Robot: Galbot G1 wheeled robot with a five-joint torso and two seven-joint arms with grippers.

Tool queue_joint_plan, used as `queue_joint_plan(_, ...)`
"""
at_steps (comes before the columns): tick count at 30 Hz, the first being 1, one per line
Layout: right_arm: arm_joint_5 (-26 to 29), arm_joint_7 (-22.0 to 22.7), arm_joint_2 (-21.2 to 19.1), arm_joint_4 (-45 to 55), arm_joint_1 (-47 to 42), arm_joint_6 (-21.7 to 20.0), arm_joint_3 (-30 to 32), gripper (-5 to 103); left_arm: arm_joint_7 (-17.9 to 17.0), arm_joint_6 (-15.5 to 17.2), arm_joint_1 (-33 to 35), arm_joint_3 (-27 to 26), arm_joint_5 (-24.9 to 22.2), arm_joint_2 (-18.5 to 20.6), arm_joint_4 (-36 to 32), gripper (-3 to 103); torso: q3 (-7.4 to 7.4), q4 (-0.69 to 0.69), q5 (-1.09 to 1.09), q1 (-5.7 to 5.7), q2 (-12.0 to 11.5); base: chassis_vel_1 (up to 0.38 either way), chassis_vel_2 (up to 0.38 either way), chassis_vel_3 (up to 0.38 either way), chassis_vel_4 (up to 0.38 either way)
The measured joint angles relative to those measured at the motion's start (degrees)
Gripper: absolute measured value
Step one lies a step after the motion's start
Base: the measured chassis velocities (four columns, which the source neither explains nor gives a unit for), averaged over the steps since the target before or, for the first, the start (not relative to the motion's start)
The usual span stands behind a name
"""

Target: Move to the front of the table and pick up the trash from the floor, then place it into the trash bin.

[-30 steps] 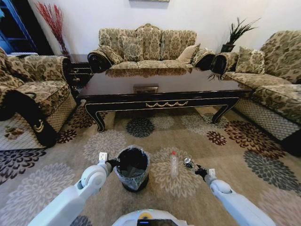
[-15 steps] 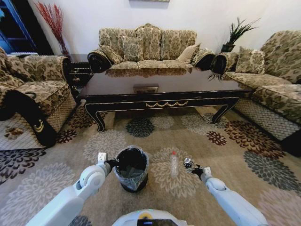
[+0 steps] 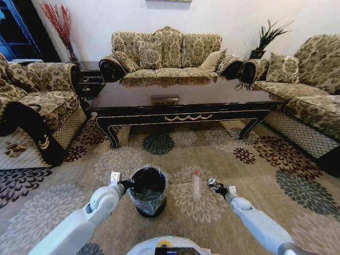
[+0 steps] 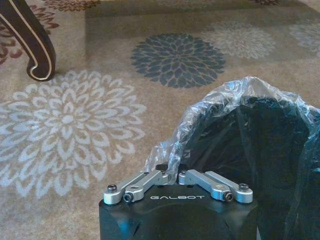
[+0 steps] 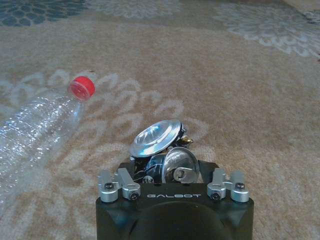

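The black trash bin (image 3: 149, 191), lined with a crinkled clear bag (image 4: 225, 107), stands on the flowered floor (image 3: 255, 175) in front of the dark table (image 3: 212, 94). My left gripper (image 3: 127, 185) (image 4: 171, 175) is at the bin's left rim, shut on the bag's folded edge. To the right of the bin lies the trash: a clear plastic bottle (image 3: 196, 185) (image 5: 40, 125) with a red cap, and a small round dark-and-silver piece (image 3: 212, 182) (image 5: 155, 137). My right gripper (image 3: 219, 189) (image 5: 170, 172) is low at the floor, open, with that piece between its jaws.
Patterned sofas stand behind the table (image 3: 167, 50), at the left (image 3: 40, 101) and at the right (image 3: 308, 90). A curved table leg (image 4: 30, 42) rises from the carpet beyond the bin. Open carpet lies between the table and the bin.
My right arm has slid forward and to the left, bringing its gripper down around the silver piece. The bin, the bottle and the left arm have barely moved.
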Motion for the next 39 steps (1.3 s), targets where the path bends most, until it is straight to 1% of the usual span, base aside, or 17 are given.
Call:
queue_joint_plan(1, -0.1, 0.0, 0.0, -0.1, 0.0, 0.0, 0.0, 67, 0.0, 0.0, 0.0, -0.1, -0.1, 0.1, 0.0, 4, 0.00, 0.00, 0.00, 0.00, 0.0, 0.000, 0.000, 0.000, 0.000)
queue_joint_plan(3, -0.3, -0.2, 0.0, -0.1, -0.3, 0.2, 0.1, 62, 0.0, 0.0, 0.0, -0.1, -0.2, 0.2, 0.0, 4, 0.00, -0.01, -0.01, 0.00, 0.0, 0.000, 0.000, 0.000, 0.000)
queue_joint_plan(10, -0.4, -0.2, -0.4, 1.1, -1.1, 0.2, 0.7, 61, 0.0, 0.0, -0.1, -0.2, -0.2, 0.0, 0.0, 4, 0.00, 0.00, 0.02, 0.00, 0.0, 0.000, 0.000, 0.000, 0.000)
queue_joint_plan(15, 0.0, 0.1, -1.6, 4.0, -2.7, 0.0, 2.0, 61, 0.0, 0.0, 0.0, -0.2, -0.2, -0.1, -0.1, 4, 0.00, 0.00, 0.03, 0.00, 0.0, 0.000, 0.000, 0.000, 0.000)
queue_joint_plan(19, 2.3, 1.3, -4.4, 12.8, -6.4, -1.4, 5.2, 61, 0.1, 0.0, -0.9, 0.6, -0.1, -0.4, 0.2, 4, 0.00, 0.00, 0.03, 0.00, 0.0, 0.000, 0.000, 0.000, 0.000)
queue_joint_plan(20, 2.3, 1.3, -4.4, 12.8, -6.4, -1.4, 5.2, 61, 0.1, 0.0, -0.9, 0.6, -0.1, -0.4, 0.2, 4, 0.00, 0.00, 0.03, 0.00, 0.0, 0.000, 0.000, 0.000, 0.000)
queue_joint_plan(24, 5.2, 2.4, -8.0, 23.7, -11.8, -2.7, 9.7, 61, 0.1, 0.2, -2.6, 2.5, -0.2, -1.0, 1.0, 4, 0.00, -0.01, 0.02, 0.00, 0.0, 0.000, 0.000, 0.000, 0.000)
queue_joint_plan(25, 5.2, 2.4, -8.0, 23.7, -11.8, -2.7, 9.7, 61, 0.1, 0.2, -2.6, 2.5, -0.2, -1.0, 1.0, 4, 0.00, -0.01, 0.02, 0.00, 0.0, 0.000, 0.000, 0.000, 0.000)
queue_joint_plan(26, 5.9, 2.8, -9.0, 26.5, -13.5, -2.9, 11.0, 61, 0.1, 0.3, -3.1, 2.9, -0.3, -1.2, 1.1, 4, 0.00, 0.01, 0.00, 0.00, 0.0, 0.000, 0.000, 0.000, 0.000)
queue_joint_plan(28, 7.2, 3.3, -10.2, 30.3, -15.6, -3.5, 12.3, 61, 0.1, 0.6, -3.4, 3.3, -0.3, -1.4, 1.3, 4, 0.00, -0.02, 0.01, 0.00, 0.0, 0.000, 0.000, 0.000, 0.000)
queue_joint_plan(31, 8.4, 3.9, -11.3, 33.4, -17.4, -4.0, 13.4, 61, 0.1, 0.7, -4.0, 3.9, -0.3, -1.5, 1.4, 4, -0.01, 0.01, 0.03, 0.00, 0.0, 0.000, 0.000, 0.000, 0.000)
queue_joint_plan(34, 9.8, 5.3, -13.2, 42.4, -22.0, -4.9, 16.7, 61, -0.3, 0.9, -7.1, 6.5, -0.9, -2.1, 2.3, 4, 0.00, 0.01, 0.02, 0.00, 0.0, 0.000, 0.000, 0.000, 0.000)
queue_joint_plan(35, 9.8, 5.3, -13.2, 42.4, -22.0, -4.9, 16.7, 61, -0.3, 0.9, -7.1, 6.5, -0.9, -2.1, 2.3, 4, 0.00, 0.01, 0.02, 0.00, 0.0, 0.000, 0.000, 0.000, 0.000)
queue_joint_plan(36, 10.0, 5.6, -13.5, 44.4, -22.9, -5.1, 17.4, 61, -0.5, 0.8, -7.8, 7.3, -1.1, -2.3, 2.6, 4, 0.00, 0.00, 0.01, 0.00, 0.0, 0.000, 0.000, 0.000, 0.000)
queue_joint_plan(37, 10.3, 6.3, -14.2, 48.4, -24.4, -5.6, 18.4, 61, -1.0, 0.6, -9.0, 8.6, -1.1, -3.0, 3.1, 4, 0.00, -0.02, 0.00, 0.00, 0.0, 0.000, 0.000, 0.000, 0.000)
queue_joint_plan(39, 10.6, 7.4, -14.6, 51.6, -25.0, -6.0, 18.7, 61, -1.6, 0.5, -10.0, 9.8, -1.1, -3.8, 3.6, 4, 0.00, -0.01, 0.01, 0.00, 0.0, 0.000, 0.000, 0.000, 0.000)
